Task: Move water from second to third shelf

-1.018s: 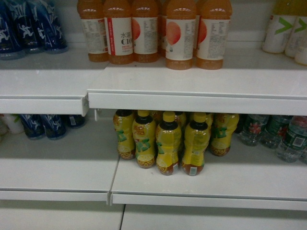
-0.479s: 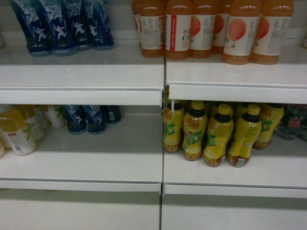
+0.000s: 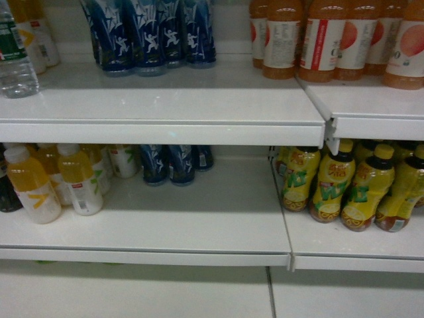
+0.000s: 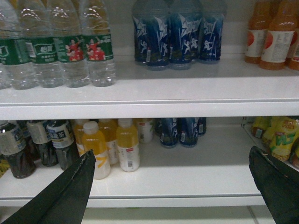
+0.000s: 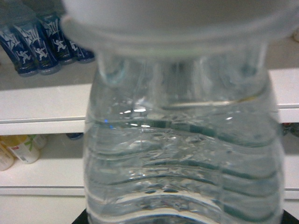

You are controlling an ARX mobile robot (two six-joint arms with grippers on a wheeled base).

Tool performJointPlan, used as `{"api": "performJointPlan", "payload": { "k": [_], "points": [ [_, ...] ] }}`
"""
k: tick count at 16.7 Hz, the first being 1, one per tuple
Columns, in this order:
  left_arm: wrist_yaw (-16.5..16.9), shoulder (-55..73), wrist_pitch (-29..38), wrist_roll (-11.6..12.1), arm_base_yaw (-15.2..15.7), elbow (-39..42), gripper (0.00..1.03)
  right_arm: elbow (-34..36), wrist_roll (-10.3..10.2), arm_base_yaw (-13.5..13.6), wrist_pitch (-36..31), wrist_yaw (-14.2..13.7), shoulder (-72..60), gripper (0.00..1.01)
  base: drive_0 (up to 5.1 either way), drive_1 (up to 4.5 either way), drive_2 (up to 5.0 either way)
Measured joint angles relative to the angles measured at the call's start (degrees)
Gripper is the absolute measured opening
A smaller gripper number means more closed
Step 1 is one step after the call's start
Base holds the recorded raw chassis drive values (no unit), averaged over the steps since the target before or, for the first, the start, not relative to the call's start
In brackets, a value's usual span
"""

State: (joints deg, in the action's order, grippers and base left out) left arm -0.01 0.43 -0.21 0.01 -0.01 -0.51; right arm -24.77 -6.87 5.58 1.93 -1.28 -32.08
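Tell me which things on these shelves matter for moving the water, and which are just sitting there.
For the job:
water bottles on the upper shelf
clear bottle close against the right wrist camera
left gripper, open

Just there:
blue bottles
orange bottles
yellow tea bottles
white-labelled yellow bottles
dark bottles
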Motion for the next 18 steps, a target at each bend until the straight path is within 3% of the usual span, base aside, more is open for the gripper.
{"api": "performJointPlan", "payload": {
  "k": [18],
  "points": [
    [-0.04,0.0,0.02,0.0,0.0,0.0,0.98,0.02,-0.02,0.0,0.15,0.02,-0.02,0.42,-5.0,2.39,2.4]
  ]
}}
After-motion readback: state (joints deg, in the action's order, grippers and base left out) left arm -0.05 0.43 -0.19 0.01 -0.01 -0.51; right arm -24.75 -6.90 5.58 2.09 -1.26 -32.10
